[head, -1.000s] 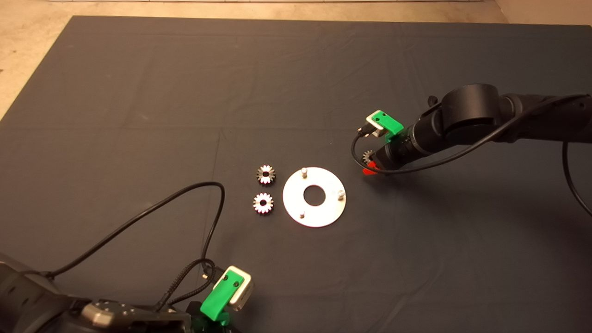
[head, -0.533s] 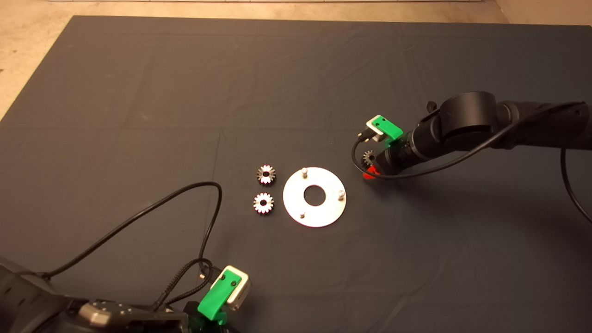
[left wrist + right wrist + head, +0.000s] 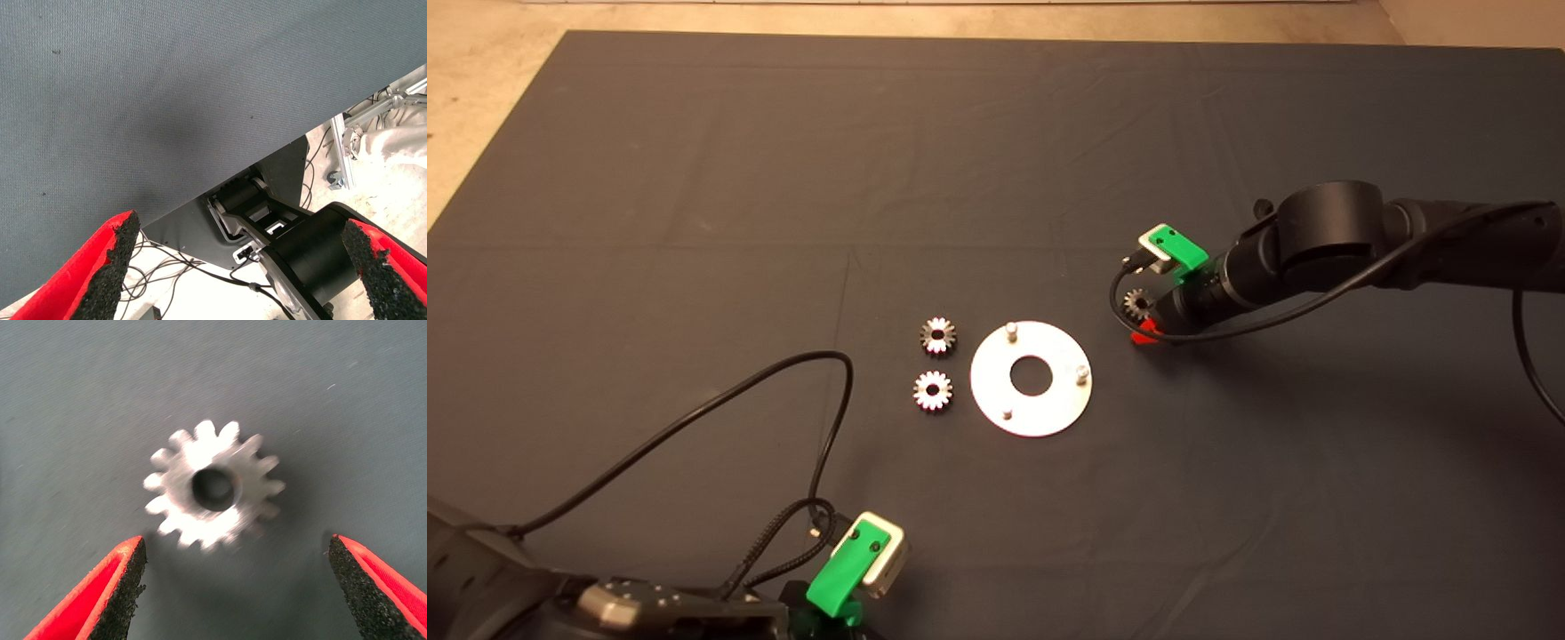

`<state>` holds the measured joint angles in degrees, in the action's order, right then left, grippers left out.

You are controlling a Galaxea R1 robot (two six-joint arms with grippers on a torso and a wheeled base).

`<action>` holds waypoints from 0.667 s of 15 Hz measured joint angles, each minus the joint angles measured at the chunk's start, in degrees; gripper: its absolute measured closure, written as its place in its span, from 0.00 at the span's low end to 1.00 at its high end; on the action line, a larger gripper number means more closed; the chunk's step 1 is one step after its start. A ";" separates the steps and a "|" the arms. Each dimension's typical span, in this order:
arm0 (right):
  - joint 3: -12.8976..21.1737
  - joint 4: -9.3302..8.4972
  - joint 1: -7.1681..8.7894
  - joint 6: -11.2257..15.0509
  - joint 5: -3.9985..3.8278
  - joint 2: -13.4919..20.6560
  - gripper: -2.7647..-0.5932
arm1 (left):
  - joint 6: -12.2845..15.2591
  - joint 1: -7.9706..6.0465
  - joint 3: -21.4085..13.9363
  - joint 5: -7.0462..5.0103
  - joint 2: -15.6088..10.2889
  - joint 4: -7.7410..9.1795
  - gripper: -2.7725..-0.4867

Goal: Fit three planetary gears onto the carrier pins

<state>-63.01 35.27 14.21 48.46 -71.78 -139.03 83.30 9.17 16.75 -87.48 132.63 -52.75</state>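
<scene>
Your right gripper (image 3: pixel 237 587) has its fingers spread wide, holding nothing, poised over 1 gear (image 3: pixel 213 483) lying flat just right of the plate (image 3: pixel 1032 378); it has shifted slightly since a second ago. 2 more gears (image 3: pixel 935 363) sit left of the plate. Its 3 pins (image 3: pixel 1011 330) are bare. Your left gripper (image 3: pixel 237 267), released, is parked below it.

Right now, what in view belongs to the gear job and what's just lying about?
Part of the job:
- gear under the open right gripper
- two gears left of the plate
- plate with three bare pins

Not in play:
- left gripper, parked open at the mat's near edge
- left arm's camera cable, looping above the mat
</scene>
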 joint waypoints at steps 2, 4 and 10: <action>-0.58 1.00 0.00 0.00 1.29 -0.07 0.34 | 0.00 0.00 0.00 0.00 0.00 0.00 0.26; -0.82 1.18 0.00 0.00 2.74 -0.05 0.34 | 0.00 0.00 0.00 0.00 -0.02 0.00 0.26; -0.93 1.35 -0.07 0.01 4.14 -0.49 0.34 | 0.00 0.00 0.00 0.02 -0.11 0.00 0.26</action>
<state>-63.94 36.62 14.14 48.47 -67.63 -139.52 83.30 9.17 16.75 -87.46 132.52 -52.75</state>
